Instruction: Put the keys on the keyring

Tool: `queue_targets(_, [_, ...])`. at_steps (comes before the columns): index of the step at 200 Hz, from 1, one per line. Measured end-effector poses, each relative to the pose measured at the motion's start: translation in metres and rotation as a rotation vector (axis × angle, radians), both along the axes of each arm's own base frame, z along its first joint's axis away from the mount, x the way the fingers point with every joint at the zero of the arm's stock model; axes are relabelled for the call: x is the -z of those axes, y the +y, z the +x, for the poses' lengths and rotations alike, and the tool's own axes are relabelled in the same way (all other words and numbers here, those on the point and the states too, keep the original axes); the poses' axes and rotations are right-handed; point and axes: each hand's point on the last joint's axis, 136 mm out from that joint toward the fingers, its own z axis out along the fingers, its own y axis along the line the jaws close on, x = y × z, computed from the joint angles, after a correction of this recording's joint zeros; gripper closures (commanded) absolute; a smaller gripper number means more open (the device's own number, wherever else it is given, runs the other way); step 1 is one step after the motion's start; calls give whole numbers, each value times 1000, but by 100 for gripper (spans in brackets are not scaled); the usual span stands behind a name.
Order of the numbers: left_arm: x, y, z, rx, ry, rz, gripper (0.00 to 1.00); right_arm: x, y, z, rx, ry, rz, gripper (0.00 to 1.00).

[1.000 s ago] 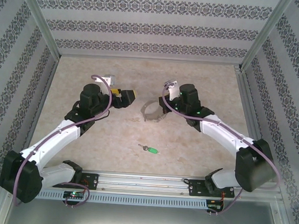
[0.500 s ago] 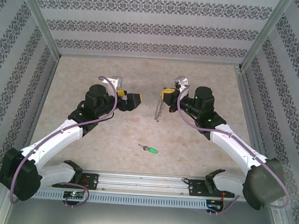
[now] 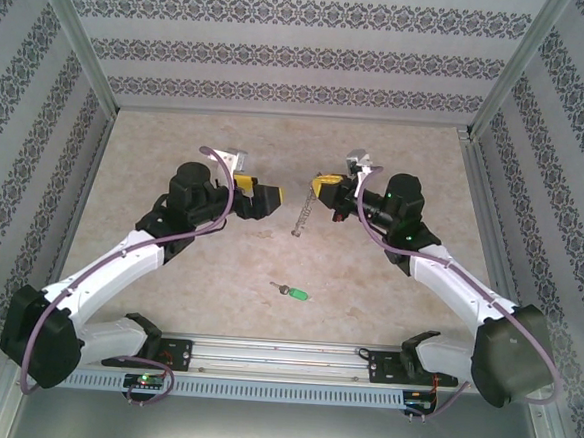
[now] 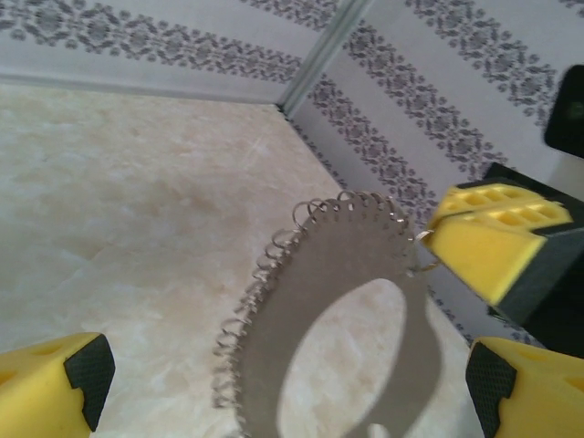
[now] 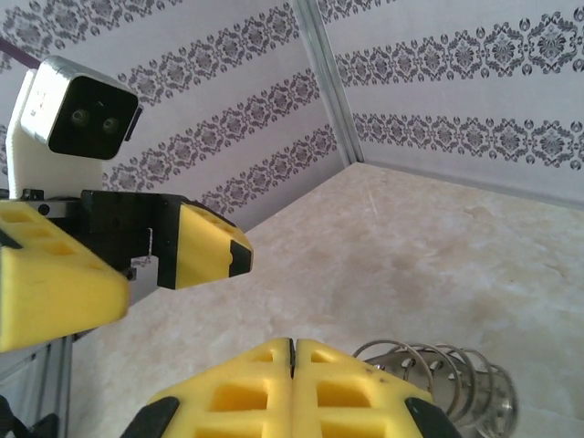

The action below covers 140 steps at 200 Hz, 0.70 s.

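Observation:
The keyring [image 3: 299, 218] is a flat grey metal loop with wire coils along its edge. It hangs above the table from my right gripper [image 3: 321, 188], which is shut on its upper end. In the left wrist view the keyring [image 4: 338, 274] stands close up between my open left gripper's [image 4: 287, 401] yellow fingertips, apart from both. My left gripper [image 3: 265, 199] faces it from the left. In the right wrist view the coils [image 5: 443, 370] stick out beside the shut fingers [image 5: 347, 392]. The key [image 3: 293, 292], silver with a green head, lies flat on the table nearer the arm bases.
The table [image 3: 177, 141] is pale marbled beige, with patterned walls on three sides and metal posts in the corners. A metal rail [image 3: 282, 357] with the arm bases runs along the near edge. The left wrist camera [image 5: 78, 114] shows in the right wrist view.
My right gripper has lifted the keyring off the table and turned it edge-on to the top camera. My left gripper has moved right, closer to it. The key has not moved.

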Motion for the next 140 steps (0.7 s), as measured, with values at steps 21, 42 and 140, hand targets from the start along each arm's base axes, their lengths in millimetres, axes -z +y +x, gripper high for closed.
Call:
queue_targets(21, [-1, -7, -1, 41, 14, -14, 0, 5, -3, 1, 3, 19, 16, 100])
queue_targets(42, [1, -13, 0, 62, 32, -30, 0, 10, -5, 1, 3, 37, 29, 100])
queue_targets(140, [20, -29, 14, 112, 58, -43, 0, 13, -5, 6, -33, 51, 72, 100])
